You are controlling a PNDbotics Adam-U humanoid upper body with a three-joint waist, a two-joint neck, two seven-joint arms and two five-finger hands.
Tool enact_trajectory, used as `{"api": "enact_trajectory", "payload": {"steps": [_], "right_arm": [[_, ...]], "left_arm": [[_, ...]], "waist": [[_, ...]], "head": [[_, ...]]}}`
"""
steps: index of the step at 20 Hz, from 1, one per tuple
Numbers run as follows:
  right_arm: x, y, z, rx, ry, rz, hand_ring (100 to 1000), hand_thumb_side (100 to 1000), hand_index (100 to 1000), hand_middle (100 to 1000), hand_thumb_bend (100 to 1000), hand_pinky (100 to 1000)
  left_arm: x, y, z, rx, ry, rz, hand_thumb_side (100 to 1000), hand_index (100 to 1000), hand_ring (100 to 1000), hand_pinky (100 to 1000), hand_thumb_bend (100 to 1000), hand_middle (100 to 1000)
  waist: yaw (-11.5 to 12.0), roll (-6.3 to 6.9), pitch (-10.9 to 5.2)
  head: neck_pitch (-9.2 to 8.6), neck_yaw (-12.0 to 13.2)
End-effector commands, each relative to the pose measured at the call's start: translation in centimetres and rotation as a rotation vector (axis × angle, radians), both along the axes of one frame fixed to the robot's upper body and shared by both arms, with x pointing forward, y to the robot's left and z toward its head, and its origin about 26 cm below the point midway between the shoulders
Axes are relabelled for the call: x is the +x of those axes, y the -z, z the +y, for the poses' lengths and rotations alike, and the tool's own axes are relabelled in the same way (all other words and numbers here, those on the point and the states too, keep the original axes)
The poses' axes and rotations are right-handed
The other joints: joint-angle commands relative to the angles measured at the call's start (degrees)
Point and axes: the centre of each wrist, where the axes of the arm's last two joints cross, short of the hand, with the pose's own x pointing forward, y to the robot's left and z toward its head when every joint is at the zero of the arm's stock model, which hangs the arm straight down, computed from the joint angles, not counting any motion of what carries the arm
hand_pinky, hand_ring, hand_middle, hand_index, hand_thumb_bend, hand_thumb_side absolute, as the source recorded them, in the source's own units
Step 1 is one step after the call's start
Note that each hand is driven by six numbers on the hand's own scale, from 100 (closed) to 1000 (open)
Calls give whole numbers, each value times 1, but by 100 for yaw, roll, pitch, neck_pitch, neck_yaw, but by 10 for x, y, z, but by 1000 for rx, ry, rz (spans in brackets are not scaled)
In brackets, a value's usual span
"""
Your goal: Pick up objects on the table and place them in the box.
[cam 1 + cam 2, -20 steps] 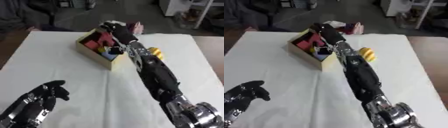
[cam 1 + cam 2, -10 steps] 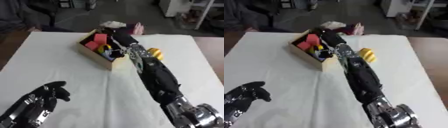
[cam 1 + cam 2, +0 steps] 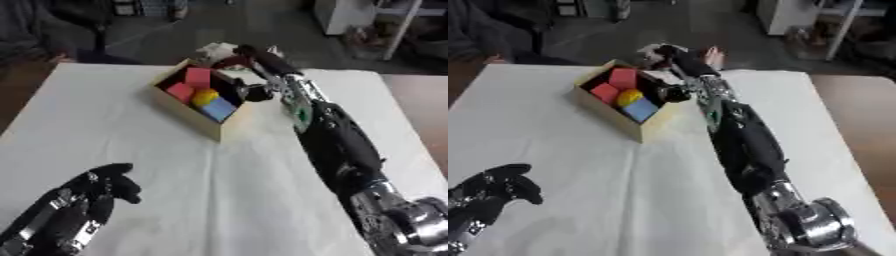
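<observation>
- Right hand had moved off the box toward the table's far edge; its fingers reached straight, holding nothing.
- Yellow object seen earlier beside the arm no longer showed.
- No writing readable.
- Box sat near the far edge, holding red blocks, a yellow piece and a blue block.
- Left hand rested at the near-left corner, fingers relaxed.

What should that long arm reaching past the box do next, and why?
Probably draw the right robot hand back from the box's far side. Two red blocks, a yellow ball and a blue block already lie inside, and no loose object shows on the white table.
</observation>
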Motion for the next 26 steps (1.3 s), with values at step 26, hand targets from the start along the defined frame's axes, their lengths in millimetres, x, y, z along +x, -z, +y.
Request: {"api": "enact_trajectory", "payload": {"steps": [26], "right_arm": [[-9,31,-92,-356,318,434,938,385,871,757,100,1000]], "left_arm": [[-3,-4,3,17,-4,-15,649,905,670,766,100,657]], "waist": [[-80,-47,-130]], "head": [[70,48]]}}
